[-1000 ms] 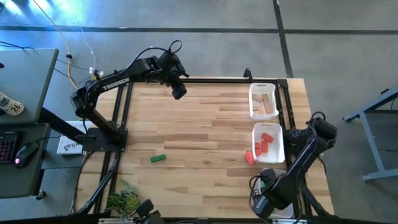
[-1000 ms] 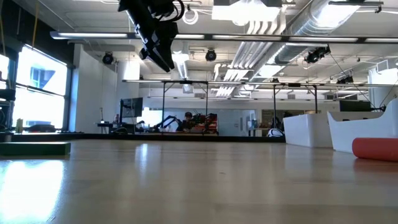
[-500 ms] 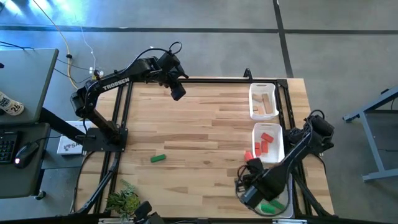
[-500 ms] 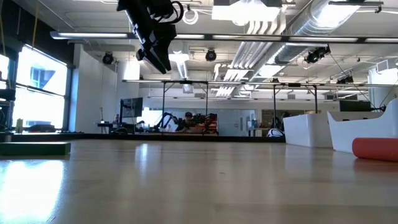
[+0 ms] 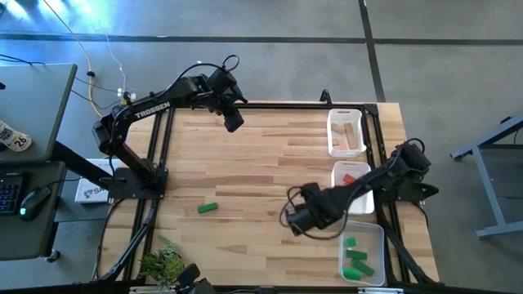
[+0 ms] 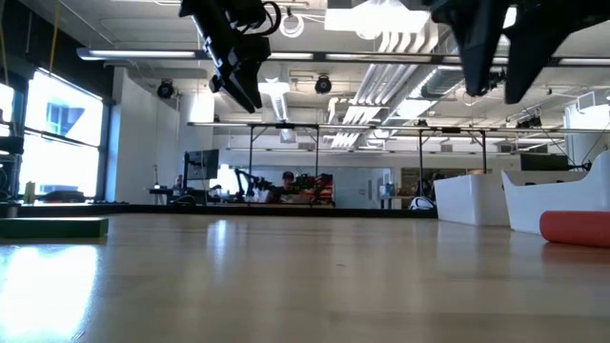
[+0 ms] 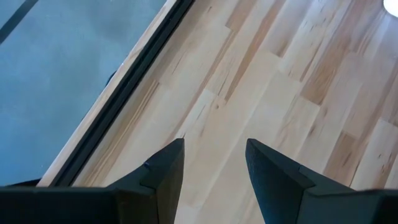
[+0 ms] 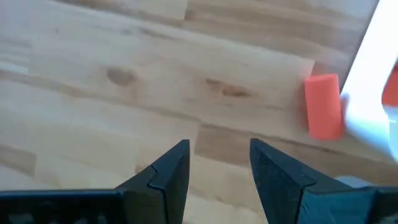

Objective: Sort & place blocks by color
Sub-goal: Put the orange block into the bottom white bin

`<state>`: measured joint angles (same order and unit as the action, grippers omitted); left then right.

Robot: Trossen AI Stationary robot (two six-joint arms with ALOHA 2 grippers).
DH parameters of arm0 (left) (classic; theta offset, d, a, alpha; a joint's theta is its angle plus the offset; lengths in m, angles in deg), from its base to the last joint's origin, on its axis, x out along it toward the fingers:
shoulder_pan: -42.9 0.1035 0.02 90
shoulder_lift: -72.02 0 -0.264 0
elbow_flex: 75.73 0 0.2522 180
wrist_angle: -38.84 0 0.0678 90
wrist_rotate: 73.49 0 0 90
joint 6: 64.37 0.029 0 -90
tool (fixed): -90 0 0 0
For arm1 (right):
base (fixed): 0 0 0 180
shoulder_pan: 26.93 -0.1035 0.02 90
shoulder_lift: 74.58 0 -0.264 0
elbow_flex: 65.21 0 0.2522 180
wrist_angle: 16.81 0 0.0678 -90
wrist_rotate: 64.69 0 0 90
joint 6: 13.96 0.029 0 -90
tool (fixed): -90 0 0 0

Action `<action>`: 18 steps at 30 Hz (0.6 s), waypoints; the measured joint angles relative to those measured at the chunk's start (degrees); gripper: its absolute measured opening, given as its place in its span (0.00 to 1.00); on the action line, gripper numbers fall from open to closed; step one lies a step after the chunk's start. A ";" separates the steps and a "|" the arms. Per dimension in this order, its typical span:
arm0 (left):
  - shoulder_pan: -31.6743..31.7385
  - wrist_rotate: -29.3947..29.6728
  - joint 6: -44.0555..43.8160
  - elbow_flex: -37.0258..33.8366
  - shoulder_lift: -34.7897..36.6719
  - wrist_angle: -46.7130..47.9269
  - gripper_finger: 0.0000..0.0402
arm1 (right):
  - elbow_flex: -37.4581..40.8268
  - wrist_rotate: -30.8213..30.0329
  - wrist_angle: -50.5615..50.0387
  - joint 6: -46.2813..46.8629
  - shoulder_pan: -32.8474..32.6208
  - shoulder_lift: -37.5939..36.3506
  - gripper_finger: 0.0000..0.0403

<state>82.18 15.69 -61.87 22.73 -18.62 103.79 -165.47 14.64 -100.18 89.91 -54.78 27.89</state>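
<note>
blocks are mostly sorted already: tan blocks [image 5: 346, 134] lie in the white tray [image 5: 332, 135] at the table's far right, red blocks [image 5: 350, 179] in the middle tray [image 5: 373, 193] beside it, and green blocks [image 5: 356, 260] in the clear tray [image 5: 379, 237] at the near right corner. two strays are left on the bare table [image 5: 261, 163]. a green block [image 5: 207, 208] lies alone near the left front, well apart from every tray. a red block [image 8: 323, 106] lies just beside the middle tray's outer wall; the overhead view hides it behind the right arm, but the low view shows it at the tray's foot.

right gripper [image 5: 296, 220] is over the open wood between the trays and the green block, above the surface, its jaws parted and empty with only planks showing between them in the wrist view. left gripper [image 5: 233, 121] waits high over the table's far edge, jaws likewise parted and holding nothing.

by my reading the task is near its end: two blocks remain, the green one to go to the clear tray and the red one into the middle tray.
</note>
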 joint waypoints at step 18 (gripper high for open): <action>0.00 0.00 0.72 0.00 -0.01 -0.05 0.40 | 9.21 10.33 -1.09 -8.96 10.73 -0.02 0.38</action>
<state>82.18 15.69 -61.15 22.73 -18.63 103.74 -156.26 24.96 -101.27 80.95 -44.05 27.87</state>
